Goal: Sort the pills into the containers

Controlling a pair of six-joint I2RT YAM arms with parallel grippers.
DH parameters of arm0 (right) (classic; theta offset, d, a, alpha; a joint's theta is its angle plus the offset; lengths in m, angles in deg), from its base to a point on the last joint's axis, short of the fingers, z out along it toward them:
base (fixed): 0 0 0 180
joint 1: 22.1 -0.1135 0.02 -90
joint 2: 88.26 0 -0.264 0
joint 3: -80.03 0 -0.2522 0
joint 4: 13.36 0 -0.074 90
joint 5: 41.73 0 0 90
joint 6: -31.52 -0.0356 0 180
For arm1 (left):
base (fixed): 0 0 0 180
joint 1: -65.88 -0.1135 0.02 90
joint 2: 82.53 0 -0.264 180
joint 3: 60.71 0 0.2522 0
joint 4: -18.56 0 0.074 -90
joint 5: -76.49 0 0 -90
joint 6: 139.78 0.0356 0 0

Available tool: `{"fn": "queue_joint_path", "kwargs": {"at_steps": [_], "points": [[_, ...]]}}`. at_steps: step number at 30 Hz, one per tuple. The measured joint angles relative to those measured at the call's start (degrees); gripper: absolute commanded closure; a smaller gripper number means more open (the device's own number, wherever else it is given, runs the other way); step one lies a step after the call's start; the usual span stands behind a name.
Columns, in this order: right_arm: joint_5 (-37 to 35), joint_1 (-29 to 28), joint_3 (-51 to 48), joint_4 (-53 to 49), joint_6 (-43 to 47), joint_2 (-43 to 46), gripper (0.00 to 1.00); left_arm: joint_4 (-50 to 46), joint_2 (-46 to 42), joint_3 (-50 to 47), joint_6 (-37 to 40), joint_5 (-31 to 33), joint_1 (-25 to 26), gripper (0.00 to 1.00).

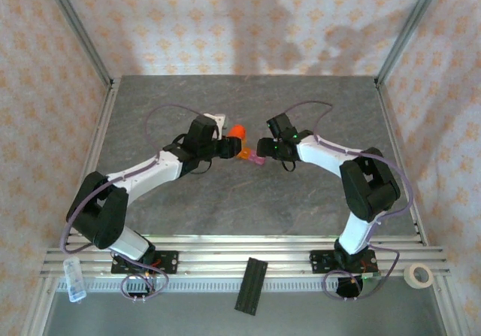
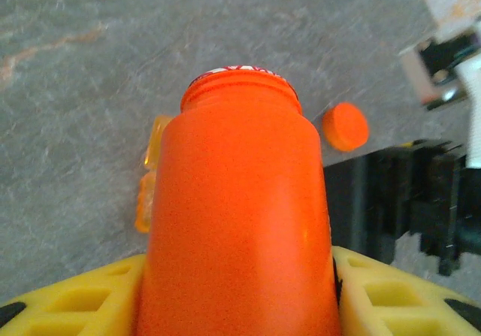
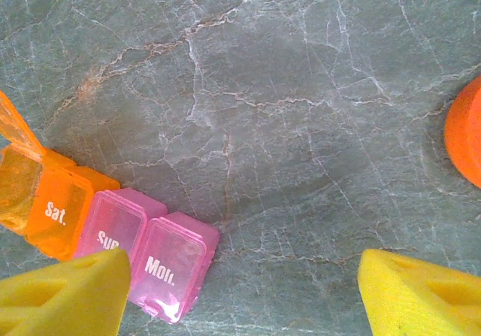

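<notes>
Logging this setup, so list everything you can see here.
bottle: one, orange, gripped by left end effector
cap: one, orange, on the grey table beside the bottle
pill box: one, orange end and pink cells, mid-table
tape roll: one, white, near right corner
bar: one, black, near edge between arm bases
left end effector: one, yellow fingers, shut on bottle
right end effector: one, yellow fingers, open, by the pill box

Orange bottle [image 2: 240,223], orange-and-pink containers [image 3: 113,234], grey marbled table [image 3: 301,88]
</notes>
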Motion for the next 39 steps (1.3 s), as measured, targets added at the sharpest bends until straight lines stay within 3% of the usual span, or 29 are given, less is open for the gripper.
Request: {"fn": "queue_joint_path", "kwargs": {"at_steps": [39], "points": [[2.5,0.5,6.1,-1.0,-2.3,-7.7,0.22,-18.1,11.6,10.0,8.6,0.1,-0.1,1.0]]}}
